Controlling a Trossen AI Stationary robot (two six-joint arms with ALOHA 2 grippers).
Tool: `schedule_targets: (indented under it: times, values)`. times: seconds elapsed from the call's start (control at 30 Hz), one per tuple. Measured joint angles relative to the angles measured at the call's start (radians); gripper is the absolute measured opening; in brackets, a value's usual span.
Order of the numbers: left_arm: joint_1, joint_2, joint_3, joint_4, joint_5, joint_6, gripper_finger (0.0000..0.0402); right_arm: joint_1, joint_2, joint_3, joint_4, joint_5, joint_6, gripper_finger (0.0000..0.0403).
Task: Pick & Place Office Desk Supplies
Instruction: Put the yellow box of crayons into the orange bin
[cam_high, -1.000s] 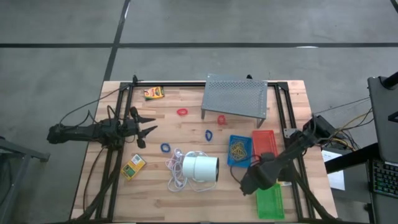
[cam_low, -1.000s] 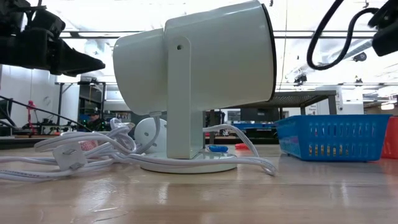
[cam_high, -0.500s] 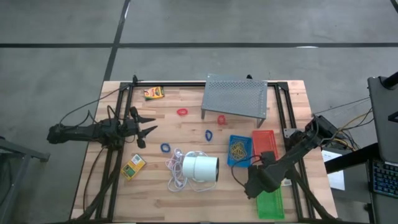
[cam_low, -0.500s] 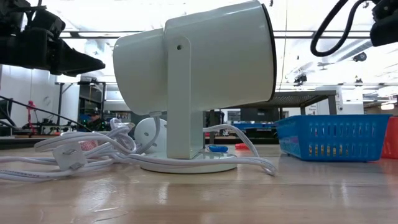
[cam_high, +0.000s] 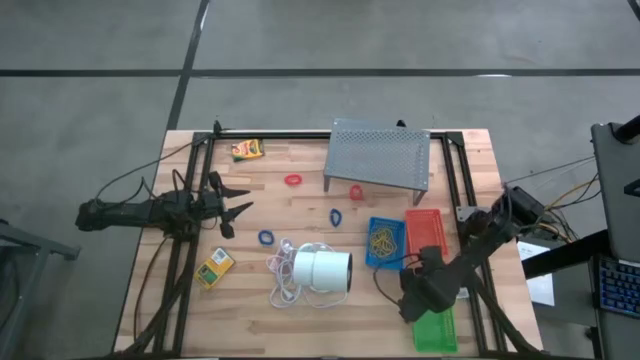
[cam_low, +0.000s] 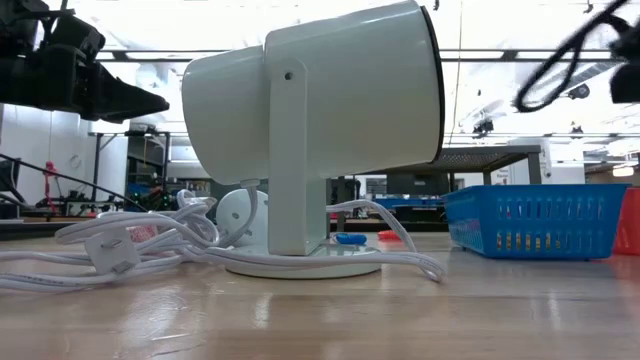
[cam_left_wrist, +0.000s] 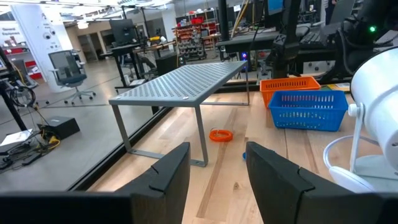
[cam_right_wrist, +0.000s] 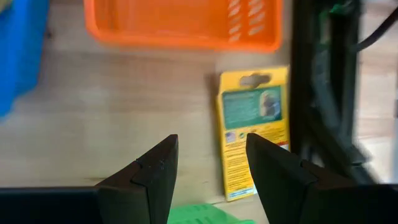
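wooden table has trays, little loops, yellow boxes, a metal stand and a white cylinder on it

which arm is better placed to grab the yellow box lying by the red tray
Right. The right gripper hangs just above the yellow box, fingers open, between the red tray and green tray. The left gripper waits open at the far side, past the white lamp.

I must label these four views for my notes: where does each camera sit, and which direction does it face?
High: above, straight down on the table; both arms show.
Low: table height, level, facing the white lamp; dark arm parts at the top corners.
Left wrist: forward past open jaws to the grey stand.
Right wrist: down past open jaws on a yellow box.
Shared: blue tray in high, low, left wrist.
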Motion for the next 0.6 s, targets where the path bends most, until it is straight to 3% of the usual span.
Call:
schedule_targets:
  times: [0.23, 0.6]
  values:
    - [0.0, 0.0, 0.0, 0.0, 0.0, 0.0, 0.0159, 0.059, 0.054, -0.066, 0.022, -0.002, 0.02, 0.0187]
    - [0.0, 0.0, 0.0, 0.0, 0.0, 0.0, 0.0159, 0.045, 0.114, -0.106, 0.024, 0.026, 0.072, 0.0187]
